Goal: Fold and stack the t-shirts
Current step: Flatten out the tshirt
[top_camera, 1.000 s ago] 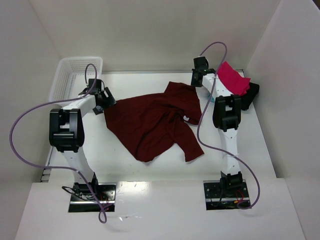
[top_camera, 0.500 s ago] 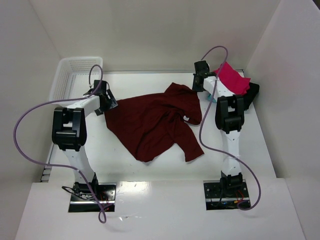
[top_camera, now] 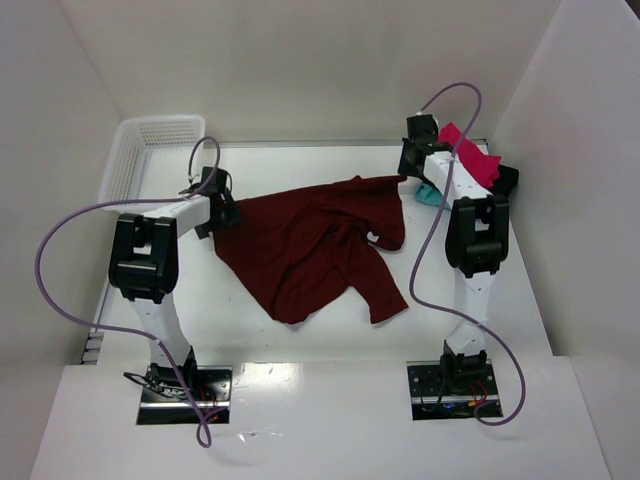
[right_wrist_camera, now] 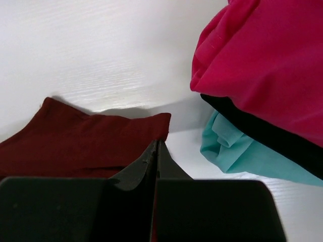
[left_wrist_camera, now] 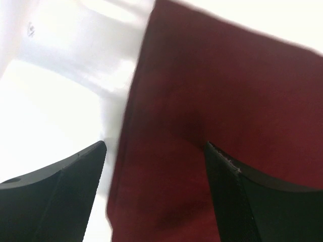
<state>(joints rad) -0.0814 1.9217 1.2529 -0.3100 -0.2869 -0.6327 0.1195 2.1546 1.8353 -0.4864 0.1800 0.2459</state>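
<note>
In the middle of the table (top_camera: 250, 330) — a big dark red shirt (top_camera: 310, 245), spread out but bumpy, with one sleeve flopped over near the front. Right by its far right corner, three folded ones stacked up: pink shirt (top_camera: 468, 155) on top, black shirt (right_wrist_camera: 242, 122) under that, teal shirt (right_wrist_camera: 237, 151) at the bottom. Far left, a white basket (top_camera: 140, 150), well apart from the job.

Pinches the far right corner of the dark red shirt with the right gripper (right_wrist_camera: 156, 146), fingers pressed tight together on the cloth. Holds the left gripper (left_wrist_camera: 155, 146) over the shirt's left edge with fingers wide apart, cloth under the gap, nothing held.

Looks soft, light and floppy — bends anywhere, sags when lifted, bunches up if dragged by one spot. No fear of breaking it. Best to grab it at corners or hems, one in each gripper, and to pull gently to get it flat. Probably good to close on the left edge next, right at the hem, without scooping up two layers. Needs care near the folded shirts: easy to knock crooked with one hard tug.
</note>
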